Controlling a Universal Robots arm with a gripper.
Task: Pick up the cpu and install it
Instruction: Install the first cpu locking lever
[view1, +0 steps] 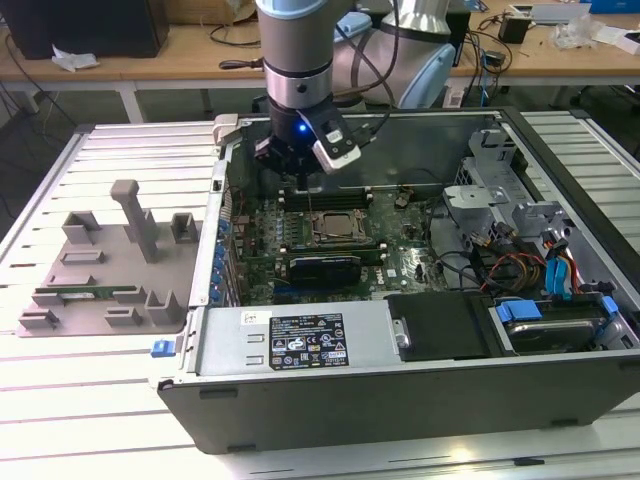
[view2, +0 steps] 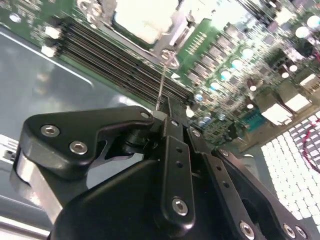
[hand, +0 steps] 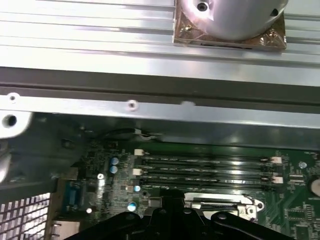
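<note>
The cpu (view1: 337, 226) lies flat in its socket on the green motherboard inside the open computer case (view1: 400, 400). Its silvery top plate (view2: 141, 20) shows in the second wrist view. My gripper (view1: 300, 176) hangs just behind the socket, towards the exterior view's left of it. The black fingers (view2: 176, 131) are pressed together on the end of a thin metal socket lever (view2: 164, 82) that slants away towards the cpu. In the first wrist view the gripper (hand: 172, 204) sits by the socket frame (hand: 220, 201), in front of the memory slots.
Long black memory slots (view1: 330, 195) run behind the socket, and a black card (view1: 325, 267) lies in front of it. Drive cage and coloured cables (view1: 545, 270) fill the case's right. A grey fixture tray (view1: 100, 270) lies on the slatted table at the exterior view's left.
</note>
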